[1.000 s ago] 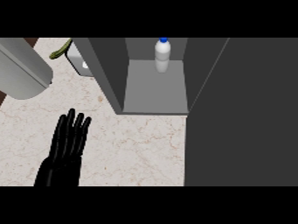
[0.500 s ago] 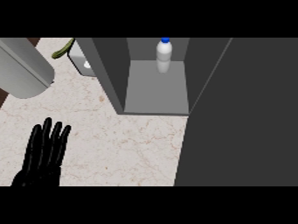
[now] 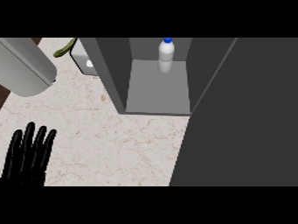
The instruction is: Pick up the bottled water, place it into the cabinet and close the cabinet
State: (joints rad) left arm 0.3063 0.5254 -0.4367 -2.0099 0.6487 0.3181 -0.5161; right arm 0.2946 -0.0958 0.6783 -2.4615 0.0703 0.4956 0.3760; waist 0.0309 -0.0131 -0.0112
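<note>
— Where did we find the bottled water (image 3: 167, 57)?

— Upright at the back of the cabinet (image 3: 157, 94), on its grey floor, blue cap up, apart from both side walls. We judged the placing done. Only the closing was left.

— And the hands?

— We saw just the left hand (image 3: 27, 157), low at the left over the counter (image 3: 112, 140). Its fingers were straight and a little apart, holding nothing. The right hand showed nowhere in the view.

— The door?

— The cabinet door (image 3: 254, 122) stood wide open, a dark slab filling the right side, its near edge well apart from the left hand.

— So how did we think the closing should go?

— We reckoned flat fingers should meet the door close to its free edge, far from the hinge, and follow its arc round instead of shoving straight. We wanted the push slow at the end, so the bottle would not be jolted. We also wanted the fingers kept off the gap between door and wall.

— Anything in the way?

— A big grey cylinder (image 3: 22, 65) lay at the upper left, but well outside the door's path, we thought.
</note>
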